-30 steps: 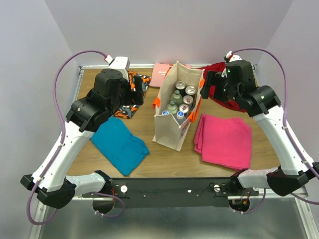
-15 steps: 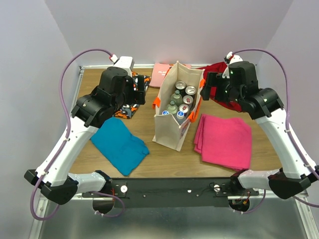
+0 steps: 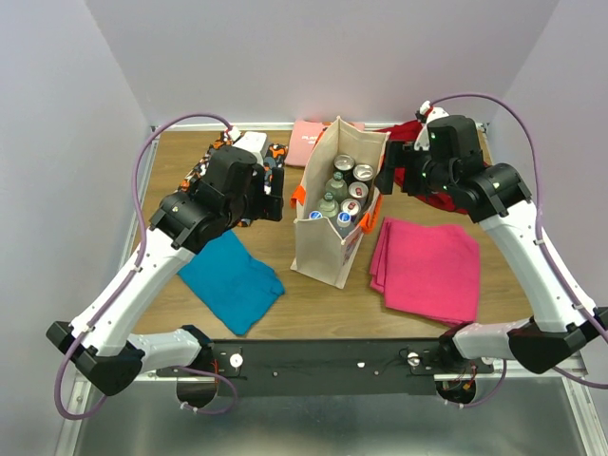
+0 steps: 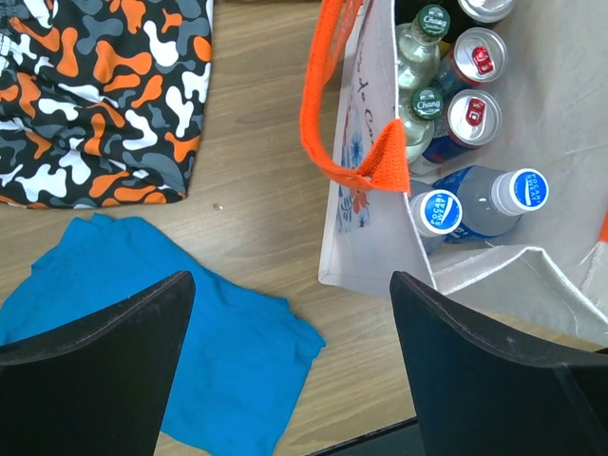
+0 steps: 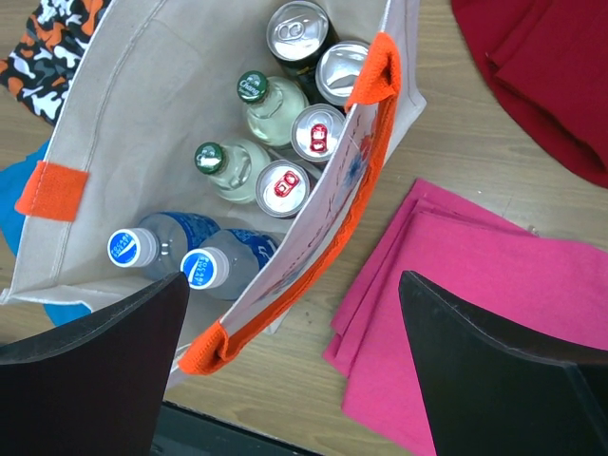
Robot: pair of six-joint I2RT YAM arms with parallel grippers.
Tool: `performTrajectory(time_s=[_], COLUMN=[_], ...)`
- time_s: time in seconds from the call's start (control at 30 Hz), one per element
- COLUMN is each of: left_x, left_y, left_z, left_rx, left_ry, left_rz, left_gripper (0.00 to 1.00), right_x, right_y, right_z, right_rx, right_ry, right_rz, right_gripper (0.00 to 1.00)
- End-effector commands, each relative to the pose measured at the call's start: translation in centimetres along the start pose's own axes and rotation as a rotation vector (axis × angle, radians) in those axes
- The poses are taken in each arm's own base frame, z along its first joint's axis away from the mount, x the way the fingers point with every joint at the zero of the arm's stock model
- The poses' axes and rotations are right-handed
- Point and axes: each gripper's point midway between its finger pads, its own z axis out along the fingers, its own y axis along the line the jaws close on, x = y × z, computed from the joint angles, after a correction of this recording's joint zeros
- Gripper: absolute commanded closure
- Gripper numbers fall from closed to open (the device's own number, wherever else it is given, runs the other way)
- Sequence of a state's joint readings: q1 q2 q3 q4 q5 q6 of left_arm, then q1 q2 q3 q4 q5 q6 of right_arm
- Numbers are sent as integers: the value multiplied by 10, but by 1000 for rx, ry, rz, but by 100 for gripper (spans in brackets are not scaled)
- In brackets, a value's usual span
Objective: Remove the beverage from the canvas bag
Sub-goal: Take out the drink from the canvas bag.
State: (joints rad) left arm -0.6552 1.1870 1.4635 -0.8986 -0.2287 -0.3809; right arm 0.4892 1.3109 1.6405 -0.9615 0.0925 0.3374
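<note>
The beige canvas bag (image 3: 323,249) with orange handles stands upright mid-table and is open at the top. It holds several beverages: cans (image 3: 353,173), green-capped glass bottles (image 3: 332,190) and blue-capped water bottles (image 3: 328,220). My left gripper (image 3: 274,188) hovers just left of the bag, open and empty. In the left wrist view, that gripper (image 4: 290,285) is over the wood beside the bag's wall (image 4: 370,237). My right gripper (image 3: 389,173) hovers at the bag's right rim, open and empty. In the right wrist view, that gripper (image 5: 293,285) is above the right handle (image 5: 313,256), the cans (image 5: 283,187) and the water bottles (image 5: 201,268).
A blue cloth (image 3: 228,271) lies front left. A folded pink cloth (image 3: 427,266) lies right of the bag. A camouflage cloth (image 3: 204,171) is back left under my left arm. A light pink cloth (image 3: 306,142) and a dark red cloth (image 3: 432,199) are at the back.
My left arm has swung right and forward, bringing its gripper closer to the bag's left side. My right gripper has shifted slightly left toward the bag's rim. The bag has not moved.
</note>
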Motion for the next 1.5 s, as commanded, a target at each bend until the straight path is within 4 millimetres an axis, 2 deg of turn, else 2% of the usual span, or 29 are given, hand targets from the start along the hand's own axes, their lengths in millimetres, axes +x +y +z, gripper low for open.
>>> performTrajectory(time_s=[0.0,0.07,0.23,0.4,0.57,0.67,0.9,1.03,1.2,1.3,1.33,1.4,1.47], left_x=[-3,0,-6,0,5,15,45,55,44,31,27,16,9], left_y=[-10,-12,-27,-40,-52,-57,-53,-53,-54,-54,-54,-55,-54], left_z=[-7,-5,-1,8,13,19,31,33,20,10,7,4,3], left_rx=[45,49,100,97,85,62,-2,-6,11,24,31,30,20], left_ry=[-28,-26,-48,-32,-35,-15,41,56,11,-29,-45,-81,-101], left_rz=[-10,-17,-28,-4,3,30,77,86,80,65,58,46,36], left_gripper=[6,7,6,6,6,6,6,10,15,9,7,7,4], right_x=[-2,-2,12,33,43,49,61,64,59,53,52,57,56], right_y=[7,8,11,4,-5,-8,-10,-10,-2,2,9,17,13], right_z=[-8,-8,4,11,9,10,9,9,5,5,4,7,9], right_rx=[-47,-52,-69,-41,-3,3,5,-1,-33,-41,-71,-69,-12], right_ry=[10,20,65,113,125,137,164,171,164,151,161,186,170], right_rz=[-53,-59,-31,-5,-1,3,5,7,16,28,29,25,18], right_gripper=[0,0,0,0,0,0,0,0,0,0,0,0,0])
